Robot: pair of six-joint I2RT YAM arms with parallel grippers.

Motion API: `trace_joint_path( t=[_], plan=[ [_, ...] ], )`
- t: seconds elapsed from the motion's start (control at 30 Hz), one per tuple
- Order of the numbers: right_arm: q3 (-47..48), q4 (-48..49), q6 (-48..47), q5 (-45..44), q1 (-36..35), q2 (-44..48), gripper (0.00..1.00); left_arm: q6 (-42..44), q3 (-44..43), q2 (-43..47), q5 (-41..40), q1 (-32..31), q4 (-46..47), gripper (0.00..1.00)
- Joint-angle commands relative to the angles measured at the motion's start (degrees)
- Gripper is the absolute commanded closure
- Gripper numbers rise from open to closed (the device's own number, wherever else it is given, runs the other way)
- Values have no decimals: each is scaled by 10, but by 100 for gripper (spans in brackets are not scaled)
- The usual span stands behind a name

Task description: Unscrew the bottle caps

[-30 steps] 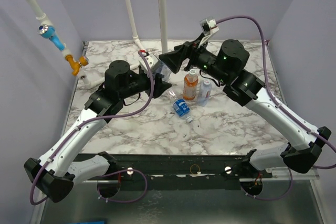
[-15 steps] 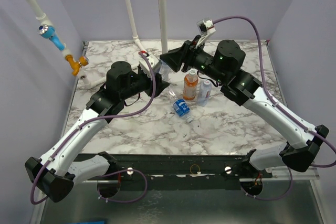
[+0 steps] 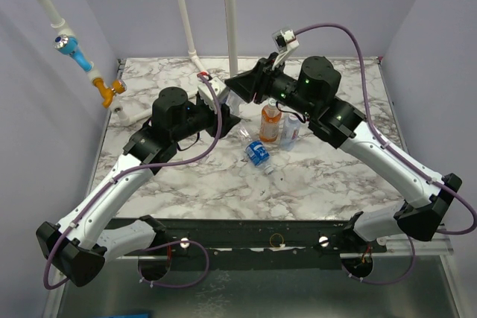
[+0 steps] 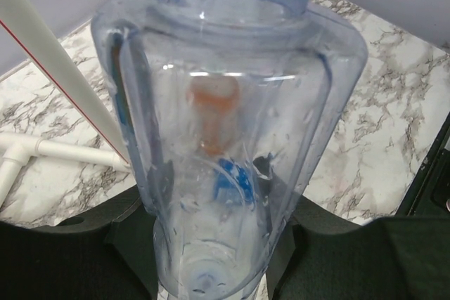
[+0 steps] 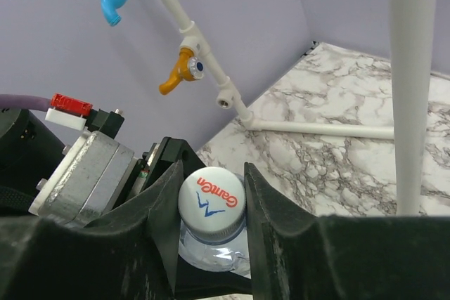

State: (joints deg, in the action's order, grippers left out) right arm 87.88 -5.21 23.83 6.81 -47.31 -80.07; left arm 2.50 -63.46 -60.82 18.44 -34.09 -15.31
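1. The clear bottle [image 4: 225, 138] is up off the tabletop [image 3: 335, 176], about midway across it and near the far edge. It is carried roughly upright between the two arms.
2. The left gripper [image 3: 227, 118] is clamped around the bottle's body. In the left wrist view the dark fingers sit against both sides of the bottle.
3. The right gripper [image 5: 211, 182] has its jaws drawn in narrow on the white cap [image 5: 211, 198]. Both fingers look pressed against the cap's rim, and its printed top faces the wrist camera.
4. The bottle looks empty and thin-walled, so I judge it light and easy to dent. A hard squeeze at mid-body would buckle it and let it spin in the grip. The stiffer places to hold are the shoulder and the base.
5. The cap is small, rigid and smooth on top. The rim is the place to take it, square on from both sides, so the turn does not slip.
6. The orange bottle [image 3: 270, 124] and a second clear bottle [image 3: 292, 130] stand near the table's middle. A blue-labelled bottle [image 3: 257, 153] lies on its side just nearer than them.
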Motion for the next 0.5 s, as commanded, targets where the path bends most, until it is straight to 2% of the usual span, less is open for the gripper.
trace_joint_path(
  t=[0.0, 0.1, 0.2, 0.37, 0.47],
  plan=[
    [-3, 14, -1, -4, -2, 19, 74, -1, 8, 5, -4, 2, 15, 85],
    [-6, 28, -11, 16, -2, 29, 85, -8, 5, 9, 17, 2, 13, 85],
    [-18, 55, -34, 83, -2, 47, 92, -20, -2, 19, 85, 2, 13, 85],
    [-45, 122, -65, 316, 4, 82, 99, -63, -19, 40, 291, 2, 11, 85],
    [-37, 141, -51, 463, 11, 80, 100, -109, -34, 32, 394, 2, 7, 84]
  ],
)
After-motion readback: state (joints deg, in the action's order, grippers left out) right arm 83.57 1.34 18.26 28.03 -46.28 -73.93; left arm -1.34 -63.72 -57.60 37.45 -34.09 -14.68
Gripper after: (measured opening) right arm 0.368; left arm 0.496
